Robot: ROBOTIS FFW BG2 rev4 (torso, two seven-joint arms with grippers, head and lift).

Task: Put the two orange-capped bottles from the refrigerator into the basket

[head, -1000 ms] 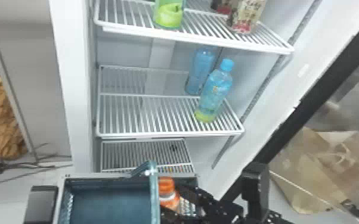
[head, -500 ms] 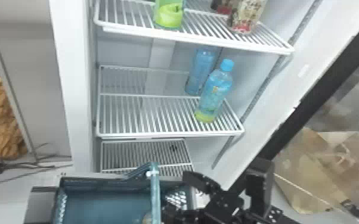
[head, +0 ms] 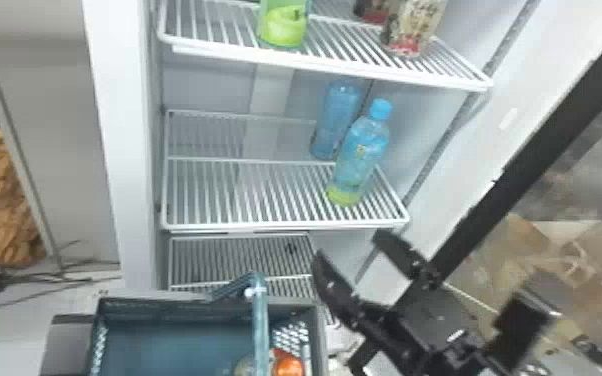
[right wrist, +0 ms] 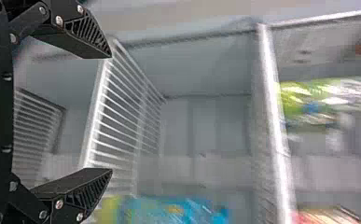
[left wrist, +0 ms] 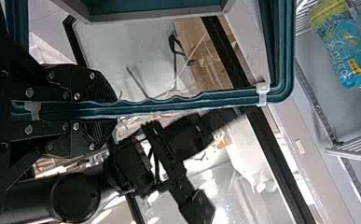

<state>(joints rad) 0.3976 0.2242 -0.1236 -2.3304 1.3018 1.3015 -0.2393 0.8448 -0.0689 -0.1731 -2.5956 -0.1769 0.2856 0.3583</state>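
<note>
- Refrigerator (head: 120, 150): white frame, three wire shelves, one above another; a dark-edged door (head: 540, 150) slants at the right of the head view.
- Basket (head: 165, 303): blue-green, at the bottom of the head view, in front of the lowest shelf (head: 245, 255). Its handle (head: 261, 325) stands up across the opening.
- Right gripper (head: 349, 246): in front of the lower part of the refrigerator, to the right of the basket. Its fingers are spread wide, with shelf bars beyond them in the right wrist view.
- Left gripper (left wrist: 110, 111): narrow, its two fingers clamped on the basket's handle from both sides.
- Blue-capped bottle (head: 357, 155): upright at the right end of the middle shelf (head: 265, 200), near the front. In the left wrist view its blue label carries pale lettering and a small yellow-orange patch, with yellow-green towards the base.
- Second blue bottle (head: 335, 120): just behind it, its label too blurred to make out.
- Patterned container (head: 415, 27): on the top shelf (head: 345, 55), printed cream and dark, red low down.
- Green-printed bottle (head: 285, 27): on the same shelf, farther left, showing a green apple.
- Orange-capped bottle (head: 289, 366): inside the basket, right of the handle, its orange cap near the bottom edge of the head view. A brownish rounded shape (head: 246, 366) sits left of the handle, too blurred to identify.
</note>
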